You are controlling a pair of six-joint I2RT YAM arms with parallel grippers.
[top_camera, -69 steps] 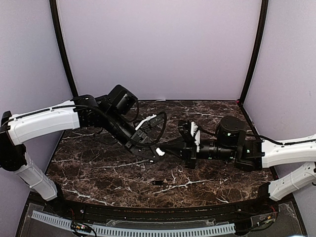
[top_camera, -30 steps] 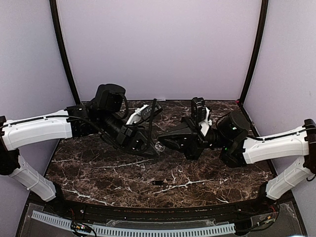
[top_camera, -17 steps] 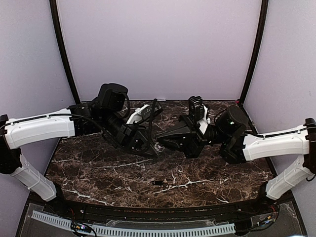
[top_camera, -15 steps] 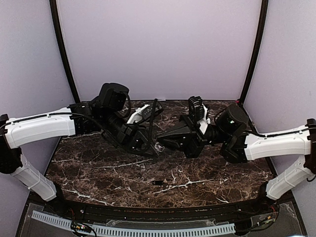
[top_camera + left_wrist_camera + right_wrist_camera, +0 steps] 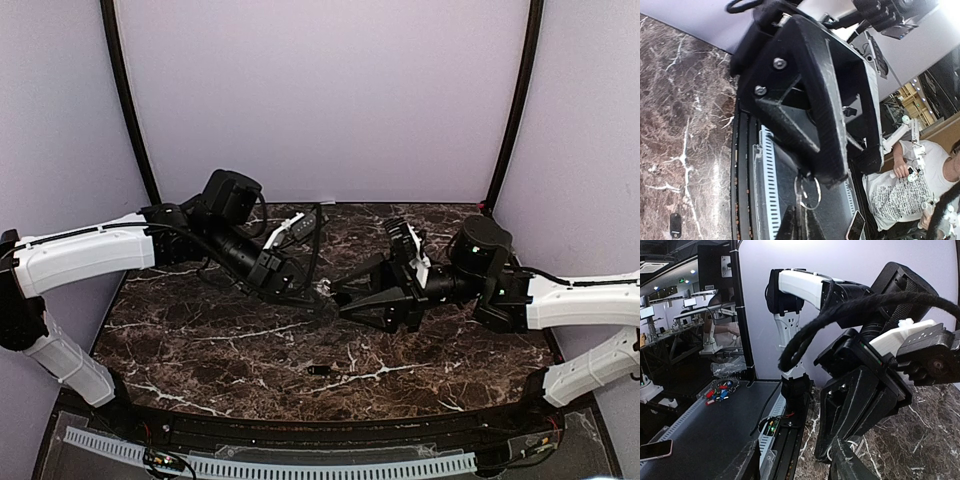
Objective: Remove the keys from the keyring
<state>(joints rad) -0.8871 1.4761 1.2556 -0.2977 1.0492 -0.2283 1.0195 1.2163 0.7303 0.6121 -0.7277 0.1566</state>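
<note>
I see the left gripper [image 5: 322, 302], its ribbed black fingers [image 5: 826, 100] clamped on the thin silvery wire keyring [image 5: 807, 192], the right gripper [image 5: 340, 302] spread wide just beside it, and one small dark oblong key [image 5: 319, 370] lying apart on the veined brown marble table [image 5: 200, 340].

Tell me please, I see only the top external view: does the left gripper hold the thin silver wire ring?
Observer: Yes. In the left wrist view the thin silver wire ring hangs from the shut tips of the left gripper.
Operator: Is the right gripper closed on it?
Observer: No. The right wrist view shows its fingers wide apart, the left gripper's tip just ahead of them.
Operator: And the small dark oblong key on the marble?
Observer: The left wrist view shows it alone on the brown marble table, no ring through it.
</note>
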